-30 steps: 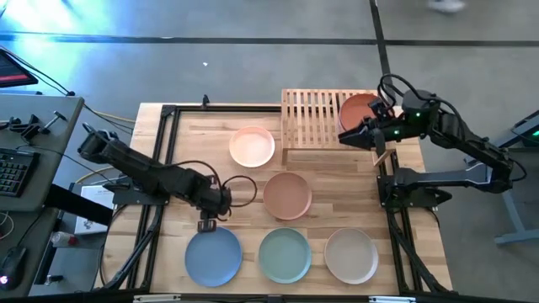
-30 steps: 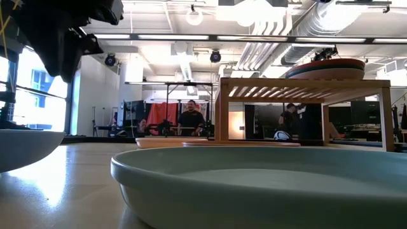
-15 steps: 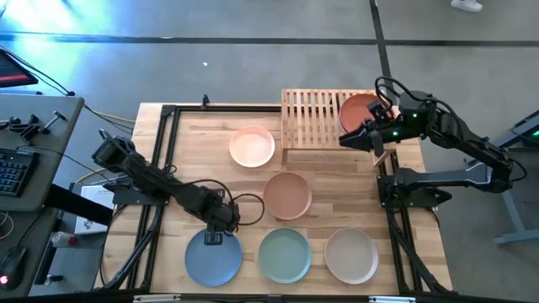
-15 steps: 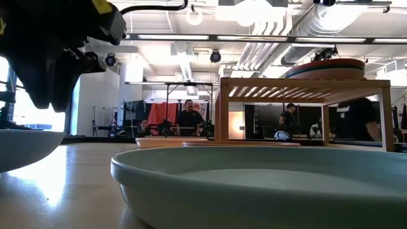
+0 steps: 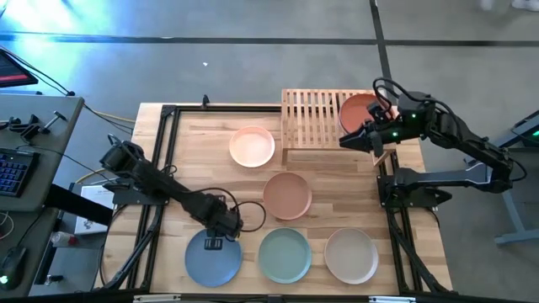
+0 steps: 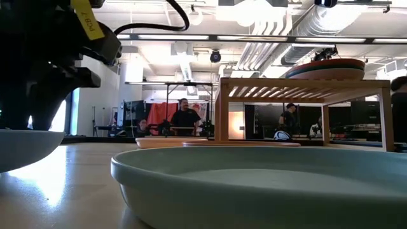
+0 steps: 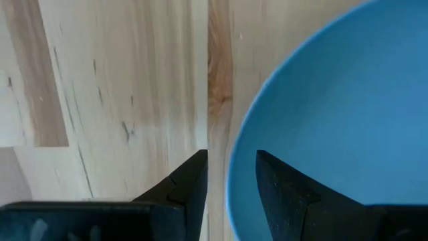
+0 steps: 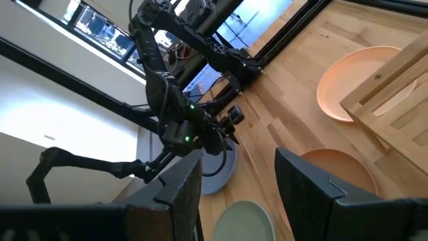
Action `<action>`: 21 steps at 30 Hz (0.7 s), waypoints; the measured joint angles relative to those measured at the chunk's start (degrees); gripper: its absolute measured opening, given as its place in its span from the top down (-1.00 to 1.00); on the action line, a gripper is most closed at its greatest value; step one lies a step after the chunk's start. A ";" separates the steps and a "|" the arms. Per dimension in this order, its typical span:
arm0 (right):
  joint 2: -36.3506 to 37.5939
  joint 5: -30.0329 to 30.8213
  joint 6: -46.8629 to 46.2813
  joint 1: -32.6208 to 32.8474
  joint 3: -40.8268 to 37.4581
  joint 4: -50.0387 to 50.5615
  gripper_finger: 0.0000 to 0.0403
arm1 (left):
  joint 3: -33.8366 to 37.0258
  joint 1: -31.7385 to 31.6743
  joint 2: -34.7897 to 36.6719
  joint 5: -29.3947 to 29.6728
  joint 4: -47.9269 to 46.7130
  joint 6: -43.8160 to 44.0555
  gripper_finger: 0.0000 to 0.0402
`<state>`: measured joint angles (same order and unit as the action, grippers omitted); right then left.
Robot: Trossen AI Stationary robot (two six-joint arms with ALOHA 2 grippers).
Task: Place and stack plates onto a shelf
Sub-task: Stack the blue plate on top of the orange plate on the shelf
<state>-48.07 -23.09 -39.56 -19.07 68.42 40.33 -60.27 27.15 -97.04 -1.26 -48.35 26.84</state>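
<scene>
Left gripper (image 7: pixel 231 177), jaws apart, straddles light blue plate (image 5: pixel 213 257) rim, table side. Plate looks stiff, light, slick; pinch at rim. Right gripper (image 5: pixel 347 140) open beside shelf (image 5: pixel 312 118).

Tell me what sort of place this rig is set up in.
Most likely a robotics lab or open workshop. The low view shows exposed ceiling ducts and strip lights above people standing among equipment. The high view shows a bare concrete floor and a side desk with a keyboard.
</scene>
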 joint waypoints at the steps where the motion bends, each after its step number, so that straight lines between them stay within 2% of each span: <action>1: 0.00 0.00 0.01 0.00 0.00 0.16 0.16 | 0.00 0.03 0.01 -0.02 0.32 -0.02 0.43; 6: 0.00 0.00 0.18 0.00 0.00 0.39 0.16 | -0.02 0.25 -0.32 -0.02 0.47 -1.43 0.43; 15: -0.02 -0.01 1.02 0.00 0.00 0.62 0.16 | -0.04 0.25 -5.10 -0.76 0.80 -1.14 0.43; 21: 0.00 -0.02 1.02 0.00 0.00 0.62 0.16 | -0.04 0.25 -5.25 -1.25 0.79 -0.93 0.62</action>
<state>-48.08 -23.11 -38.54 -19.07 68.42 40.95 -60.31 27.40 -102.29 -2.51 -47.56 25.91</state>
